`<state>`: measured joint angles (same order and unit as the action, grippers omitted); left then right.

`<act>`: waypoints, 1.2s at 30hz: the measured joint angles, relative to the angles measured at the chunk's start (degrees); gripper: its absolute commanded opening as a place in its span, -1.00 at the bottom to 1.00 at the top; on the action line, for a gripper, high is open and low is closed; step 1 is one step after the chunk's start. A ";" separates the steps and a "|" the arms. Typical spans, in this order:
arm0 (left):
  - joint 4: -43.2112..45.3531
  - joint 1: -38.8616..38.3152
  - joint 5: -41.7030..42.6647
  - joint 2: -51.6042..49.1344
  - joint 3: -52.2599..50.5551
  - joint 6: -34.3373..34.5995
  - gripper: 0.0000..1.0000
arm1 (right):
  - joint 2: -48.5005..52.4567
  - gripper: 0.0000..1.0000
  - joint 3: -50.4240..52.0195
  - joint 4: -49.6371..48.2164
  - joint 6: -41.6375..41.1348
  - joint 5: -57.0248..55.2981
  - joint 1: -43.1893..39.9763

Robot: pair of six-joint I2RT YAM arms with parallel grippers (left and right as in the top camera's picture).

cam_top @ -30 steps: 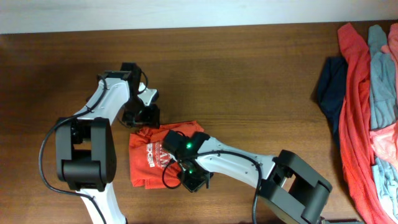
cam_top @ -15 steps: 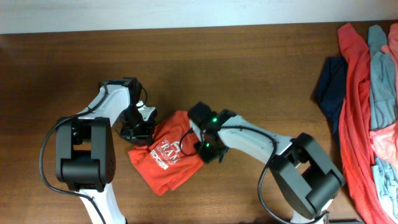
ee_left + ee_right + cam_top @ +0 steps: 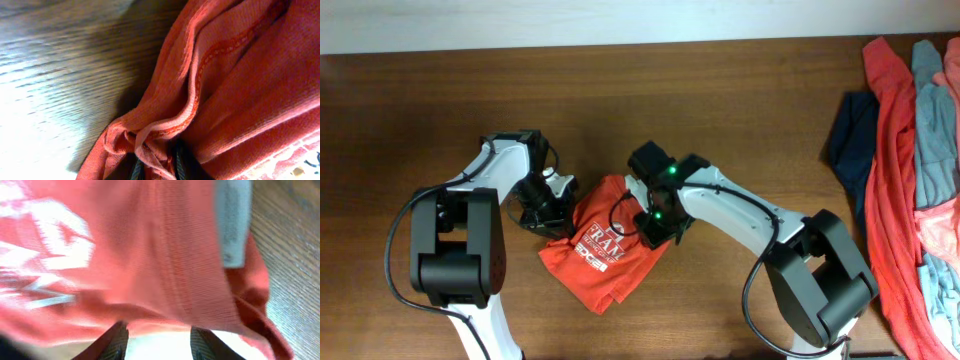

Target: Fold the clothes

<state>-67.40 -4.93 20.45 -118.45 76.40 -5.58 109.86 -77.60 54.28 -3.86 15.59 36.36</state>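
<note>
The orange-red T-shirt [image 3: 610,255] with white lettering lies crumpled and part folded on the wooden table, left of centre. My left gripper [image 3: 542,212] is at its upper left edge, shut on a bunched hem of the T-shirt [image 3: 240,75]; its jaws [image 3: 156,166] pinch the cloth between them. My right gripper [image 3: 658,228] is at the shirt's right edge. In the right wrist view its fingers [image 3: 159,337] stand wide apart, with the T-shirt [image 3: 150,255] and its pale label [image 3: 232,220] spread just beyond the tips.
A pile of other clothes [image 3: 910,150] lies at the table's right edge: red, grey-blue and pink pieces, with a navy one [image 3: 850,135] on its left side. Bare wooden table [image 3: 720,100] runs back to the pale wall.
The T-shirt has been dragged and turned, its right side now higher. My right gripper moved from the shirt's lower edge up to its right edge. My left gripper shifted slightly down.
</note>
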 measured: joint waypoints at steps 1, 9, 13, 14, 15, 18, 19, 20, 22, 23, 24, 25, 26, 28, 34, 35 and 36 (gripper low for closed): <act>0.13 0.00 0.24 0.07 -0.09 -0.04 -0.45 | 0.00 -0.07 -1.36 1.14 0.07 0.66 0.00; 4.57 0.61 1.29 4.48 -0.72 -0.55 0.26 | -0.02 -0.19 -5.97 9.14 -0.66 2.38 0.00; 6.34 0.87 1.66 7.74 -0.72 -1.62 0.28 | 0.00 -0.18 -5.97 10.73 -2.84 2.21 0.04; 6.49 0.83 1.77 8.13 -0.72 -2.19 0.28 | 0.00 -0.18 -5.97 10.73 -3.67 1.86 0.07; 6.60 0.74 2.01 8.35 -0.72 -2.91 0.28 | 0.00 -0.18 -5.97 10.73 -4.37 1.64 0.07; 6.64 0.26 2.38 8.37 -0.72 -4.59 0.28 | -0.02 -0.18 -5.46 10.95 -6.21 0.98 0.07; 6.97 -0.11 2.73 8.37 -0.72 -5.31 0.29 | -0.02 -0.17 -5.09 11.06 -6.67 0.72 0.07; 7.54 -0.39 2.89 8.37 -0.72 -5.64 0.35 | -0.02 -0.18 -4.37 11.04 -7.30 0.24 0.07; 9.42 -0.81 3.06 8.37 -0.74 -6.25 0.40 | -0.02 -0.17 -2.19 10.78 -8.37 -0.85 0.07; 10.14 -1.03 3.19 8.37 -0.76 -6.47 0.41 | -0.02 -0.17 -0.83 10.25 -8.70 -1.25 0.07; 10.84 -1.16 3.26 8.37 -0.76 -6.64 0.40 | -0.02 -0.17 0.72 9.33 -9.11 -1.42 0.07; 11.56 -1.22 3.32 8.37 -0.76 -6.73 0.41 | -0.04 -0.17 2.16 8.31 -9.38 -1.66 0.07; 12.11 -1.22 3.37 8.37 -0.76 -6.86 0.41 | -0.02 -0.17 3.98 6.99 -9.51 -1.81 0.07; 12.31 -1.22 3.37 8.37 -0.76 -6.93 0.40 | -0.02 -0.10 7.17 4.98 -9.66 -2.10 0.07; 12.15 -1.22 0.59 8.37 -0.76 -6.34 0.34 | -0.72 -0.01 11.26 -3.43 -9.66 -2.16 0.07; 12.20 -1.22 -0.09 8.37 -0.76 -5.75 0.34 | -0.87 -0.01 11.26 -5.46 -9.44 -2.12 0.07; 12.24 -1.22 -0.81 8.37 -0.76 -5.07 0.34 | -0.96 -0.01 11.23 -7.78 -9.40 -2.01 0.11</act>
<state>-55.16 -6.15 19.64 -110.08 75.64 -10.66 108.90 -66.37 46.50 -13.26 13.58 36.47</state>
